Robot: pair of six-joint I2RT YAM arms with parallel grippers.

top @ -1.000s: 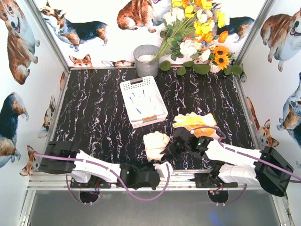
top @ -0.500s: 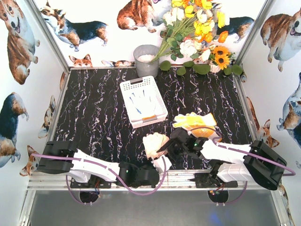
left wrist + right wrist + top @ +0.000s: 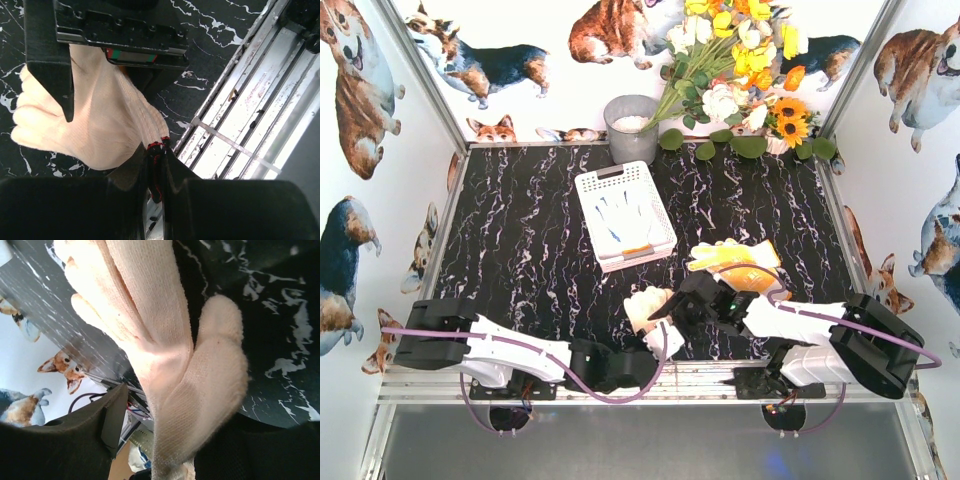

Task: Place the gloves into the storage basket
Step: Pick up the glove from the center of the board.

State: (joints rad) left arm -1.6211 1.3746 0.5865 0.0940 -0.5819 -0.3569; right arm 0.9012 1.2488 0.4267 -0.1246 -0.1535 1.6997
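A cream glove (image 3: 642, 303) lies bunched near the table's front edge. My left gripper (image 3: 658, 341) is shut on its red-trimmed cuff (image 3: 156, 148), and the glove's body (image 3: 95, 125) spreads out beyond the fingers. My right gripper (image 3: 667, 306) is open, its jaws on either side of the same glove (image 3: 170, 365), with a gap at one finger (image 3: 114, 415). Yellow gloves with orange trim (image 3: 733, 262) lie just behind the right arm. The white latticed storage basket (image 3: 601, 181) stands mid-table and holds blue-palmed white gloves (image 3: 620, 215).
A grey round pot (image 3: 630, 128) stands behind the basket, and a flower bouquet (image 3: 740, 70) lies at the back right. The metal rail of the table's front edge (image 3: 250, 120) runs right beside the left gripper. Printed walls enclose the table.
My right gripper has lowered onto the cream glove. The glove has been pushed a little left and bunched up. My left arm has shifted slightly with the cuff in its grip.
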